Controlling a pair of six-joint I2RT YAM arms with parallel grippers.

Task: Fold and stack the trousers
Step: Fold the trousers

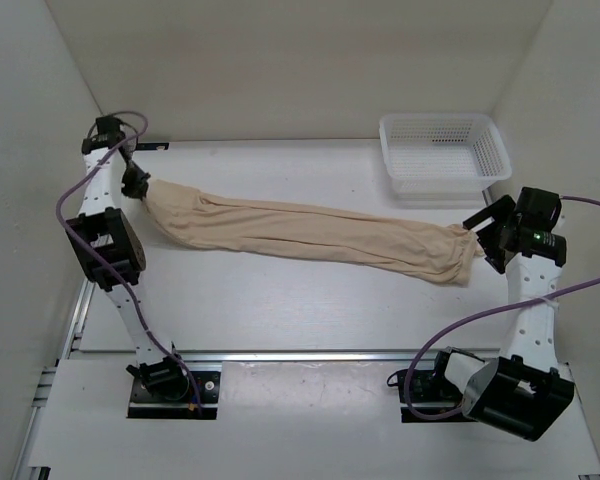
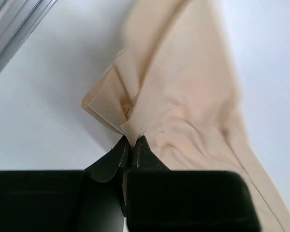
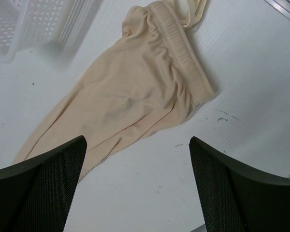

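Now: the trousers (image 1: 310, 235) lie stretched full length on the bench (image 1: 280, 320) as one long strip. The long axis runs from near the far left corner across to the right edge, slanting a little toward the near edge as it goes right. The fabric rests on the surface except at the left end, which the left tool holds up; it is wrinkled, with the legs lying together.

Left tool (image 1: 135, 183): at the left end of the strip. The left wrist view shows its jaws pressed together on a fold of the ribbed band (image 2: 130, 123) at that end, with cloth bunched just past the tips.

Right tool (image 1: 485, 237): at the opposite end, by the right edge, holding nothing. In the right wrist view its fingers (image 3: 43, 183) are spread wide. The gathered hem (image 3: 183, 48) of that end lies ahead of the tips and apart from them. I cannot tell which end is the waist and which the cuffs.

The white mesh basket (image 1: 445, 150) sits at the far right corner, apart from the cloth.

Judgement: the fold has not begun. The coming move turns on the left end, held by the left tool. The right arm is at the other end, and the hem lies ahead of its open tool, roughly along the strip's axis. That tool can stay open and off the cloth while the left one carries its end over the other.
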